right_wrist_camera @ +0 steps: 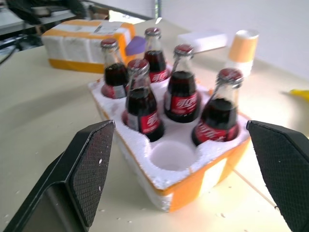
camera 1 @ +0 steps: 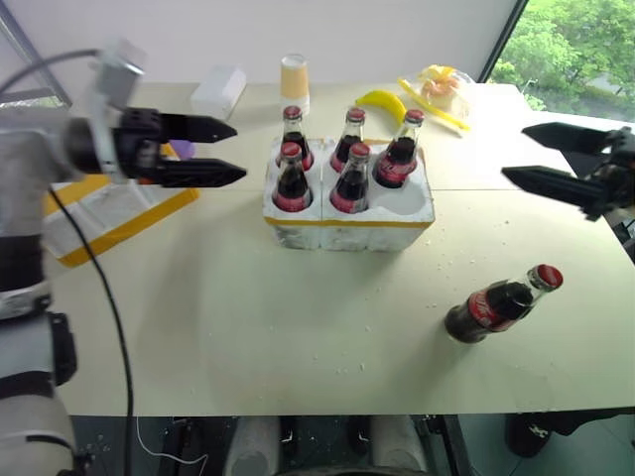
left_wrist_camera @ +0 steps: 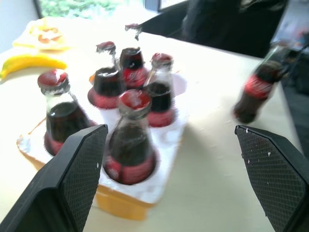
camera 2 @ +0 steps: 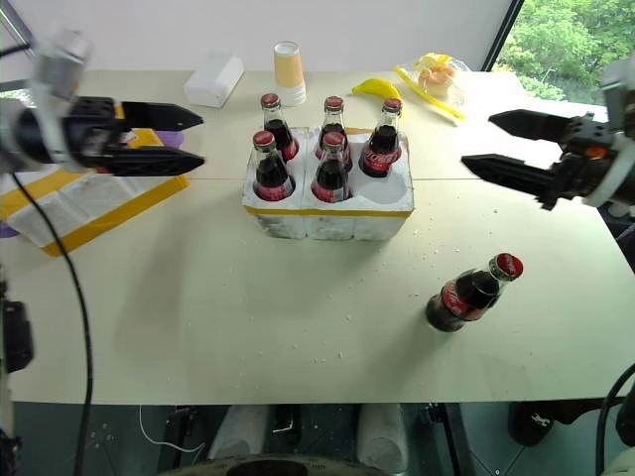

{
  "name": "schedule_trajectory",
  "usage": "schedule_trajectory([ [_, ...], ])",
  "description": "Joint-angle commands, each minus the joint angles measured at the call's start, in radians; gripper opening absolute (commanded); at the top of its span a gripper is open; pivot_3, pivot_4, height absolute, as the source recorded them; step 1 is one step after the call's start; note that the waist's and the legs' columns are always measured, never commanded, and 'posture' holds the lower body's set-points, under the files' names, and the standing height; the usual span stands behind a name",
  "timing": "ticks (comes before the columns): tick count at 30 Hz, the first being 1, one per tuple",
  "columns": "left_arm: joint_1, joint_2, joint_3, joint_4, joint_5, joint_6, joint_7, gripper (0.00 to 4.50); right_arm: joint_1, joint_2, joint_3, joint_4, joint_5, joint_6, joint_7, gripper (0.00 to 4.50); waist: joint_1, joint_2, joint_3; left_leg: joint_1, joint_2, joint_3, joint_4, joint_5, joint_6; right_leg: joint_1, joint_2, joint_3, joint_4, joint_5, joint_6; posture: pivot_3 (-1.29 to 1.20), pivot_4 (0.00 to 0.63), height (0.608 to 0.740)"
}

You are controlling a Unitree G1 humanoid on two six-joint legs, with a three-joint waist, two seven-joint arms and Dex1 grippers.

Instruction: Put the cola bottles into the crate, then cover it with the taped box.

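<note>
Five small red-capped glass cola bottles are seated in the low white styrofoam crate, the sixth stands on the tabletop nearest the spread, empty right end effector, and the left end effector is likewise spread.

My left gripper hung in the air at my left, its two black fingers spread apart and pointing across toward my right, almost level. My left forearm reached in from the side, wrist bent inward. My right gripper hovered at about the same height on the other side, jaws wide open, fingers aimed back toward my left. Both were empty, touching nothing
</note>
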Motion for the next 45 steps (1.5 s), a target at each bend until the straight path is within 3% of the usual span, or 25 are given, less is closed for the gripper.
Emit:
schedule_trajectory([
  [1,0.104,0.006,-0.007,-0.178,-0.075,0.012,-0.002,4.41,0.132,-0.017,-0.209,-0.114,0.001,0.018,-0.011,4.5,0.012,0.001,0.0,0.0,0.0,0.0,0.0,0.0,0.0,0.001,0.0,0.0,-0.001,0.0,0.0,0.0,0.15,0.74],
  [7,0.197,-0.063,-0.109,-0.2,0.001,-0.109,0.058,4.41,0.344,0.024,-0.518,-0.279,0.071,0.176,-0.077,4.5,0.02,0.0,-0.001,0.001,-0.001,0.001,0.001,0.0,0.0,0.002,0.0,0.0,0.001,0.0,0.0,0.0,0.15,0.74],
  [13,0.192,-0.131,-0.22,-0.123,0.118,-0.232,0.105,4.41,0.622,0.113,-0.886,-0.455,0.197,0.384,-0.079,4.5,0.026,0.0,-0.001,0.001,-0.001,-0.002,0.0,0.0,0.0,0.002,0.001,0.0,-0.001,0.0,-0.001,0.0,0.15,0.74],
  [17,0.164,-0.169,-0.229,-0.099,0.093,-0.235,0.087,4.41,0.86,0.281,-1.016,-0.601,0.252,0.398,-0.072,4.5,0.026,-0.002,-0.002,0.001,-0.001,-0.003,-0.001,-0.001,0.001,0.002,0.001,-0.001,-0.002,0.0,-0.001,0.0,0.15,0.74],
  [20,0.147,-0.181,-0.23,-0.091,0.081,-0.229,0.077,4.41,0.966,0.408,-0.986,-0.691,0.278,0.332,-0.109,4.5,0.021,-0.001,-0.003,0.001,0.0,-0.004,0.0,-0.002,0.003,0.002,0.0,0.0,-0.002,0.0,-0.001,0.0,0.15,0.74],
  [28,0.134,-0.196,-0.242,-0.095,0.082,-0.227,0.073,4.41,1.116,0.687,-0.669,-0.82,0.142,0.086,-0.221,4.5,0.019,0.002,-0.006,0.001,0.001,-0.004,0.0,-0.004,0.006,0.001,0.0,0.001,-0.002,0.0,-0.001,0.0,0.15,0.74],
  [36,0.145,-0.194,-0.241,-0.135,0.082,-0.22,0.09,4.41,1.118,0.734,-0.407,-0.801,0.087,-0.049,-0.327,4.5,0.019,0.003,-0.006,0.001,0.0,-0.003,0.0,-0.002,0.003,0.001,0.0,0.001,-0.002,-0.002,-0.003,0.0,0.15,0.74],
  [45,0.141,-0.18,-0.235,-0.159,0.082,-0.218,0.101,4.41,1.06,0.702,-0.257,-0.708,0.032,-0.137,-0.415,4.5,0.019,0.003,-0.006,0.001,-0.001,-0.003,0.0,-0.002,0.002,0.001,0.001,0.001,-0.002,-0.002,-0.003,0.0,0.15,0.74],
])
